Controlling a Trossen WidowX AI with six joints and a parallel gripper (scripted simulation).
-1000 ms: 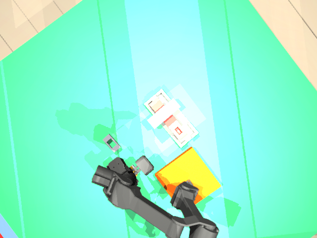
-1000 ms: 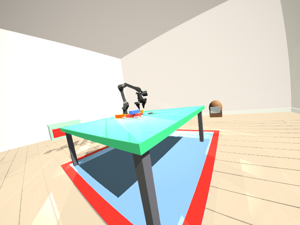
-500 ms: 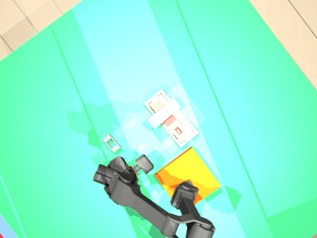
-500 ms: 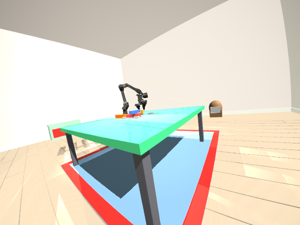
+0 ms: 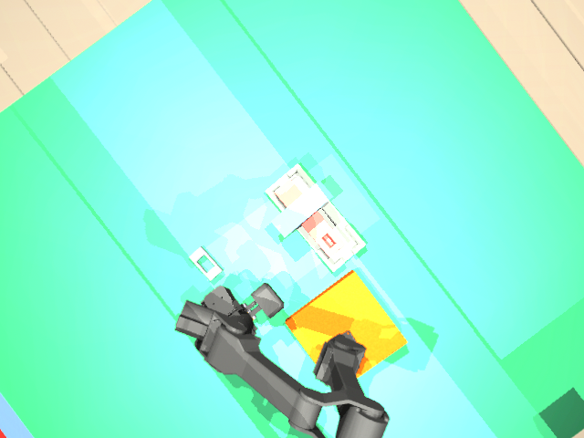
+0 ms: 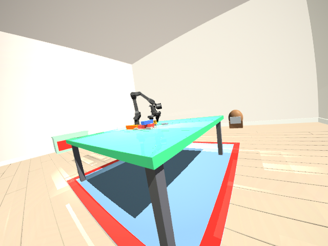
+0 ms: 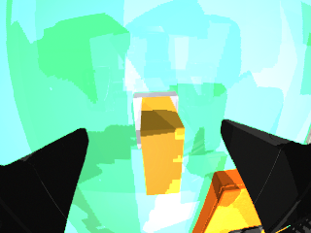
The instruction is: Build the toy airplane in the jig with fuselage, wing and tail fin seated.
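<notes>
Relative to the jig (image 5: 356, 243): wing (image 5: 301, 209) (image 6: 147, 122) across the fuselage (image 5: 311, 221) (image 6: 141, 126) within it; tail fin (image 7: 163, 162) well apart, upright between the fingers of the end effector (image 7: 155, 130), wide open, gripping nothing.

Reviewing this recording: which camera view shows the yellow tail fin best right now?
The wrist view: the tail fin stands unobstructed between the spread fingers, top and one side visible. The exterior view shows only a small orange-yellow patch beyond the blue wing. In the top view, the arm apparently hides it.
</notes>
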